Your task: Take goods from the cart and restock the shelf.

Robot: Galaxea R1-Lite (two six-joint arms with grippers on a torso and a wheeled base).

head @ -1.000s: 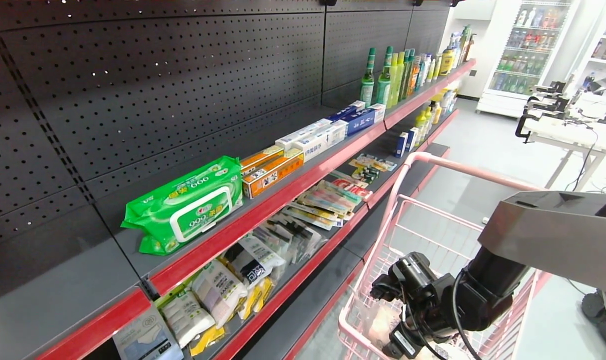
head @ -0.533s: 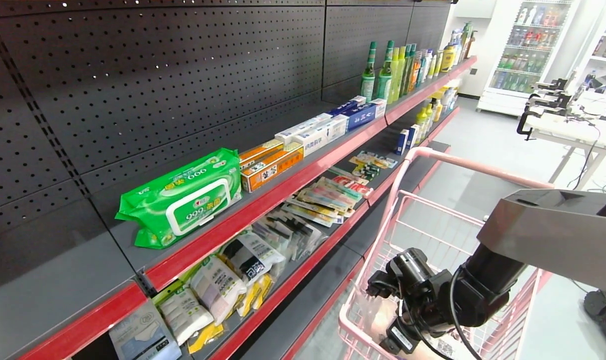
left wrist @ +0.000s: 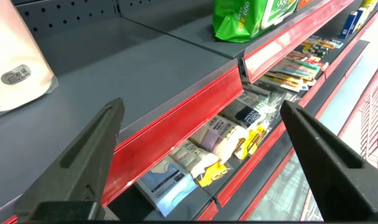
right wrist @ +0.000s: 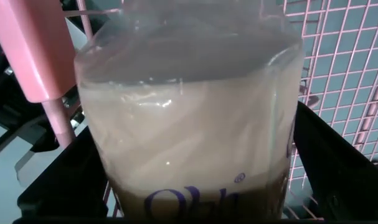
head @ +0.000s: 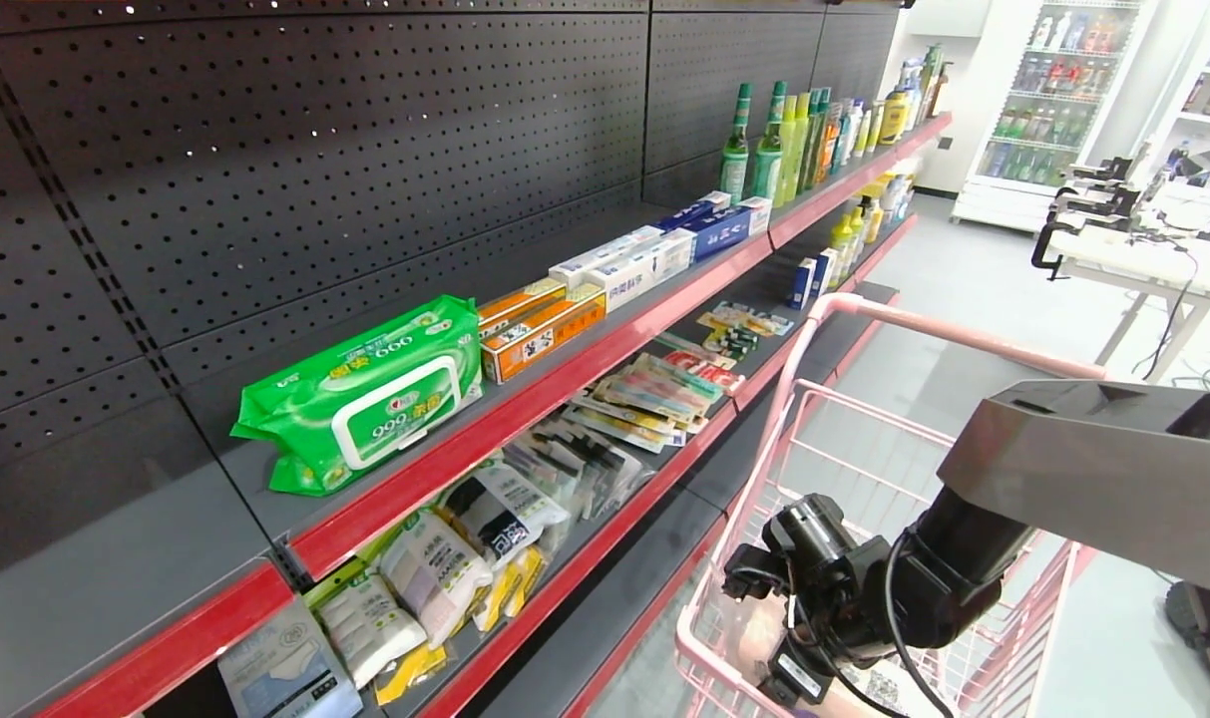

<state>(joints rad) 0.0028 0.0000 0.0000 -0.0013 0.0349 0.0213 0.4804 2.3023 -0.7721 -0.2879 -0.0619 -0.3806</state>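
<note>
Shelf (head: 525,404) runs 8 to 1 o'clock, with the pink cart (head: 869,329) at 5 o'clock. Right gripper (right wrist: 195,186) is inside the cart, fingers starting to close around a soft clear-wrapped pack (right wrist: 189,112). Left gripper (left wrist: 201,106) hangs over bare shelf, fingers wide and empty. Risk: pack snags the cart rim on the lift, or the slick wrap slips.

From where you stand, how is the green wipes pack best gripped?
Grip the wipes pack across its short width, at the middle, coming from above through the open front of the shelf. It lies flat and looks soft, so its thin end seams would likely flop; the pegboard closes the back. The open left gripper seems wide enough.
</note>
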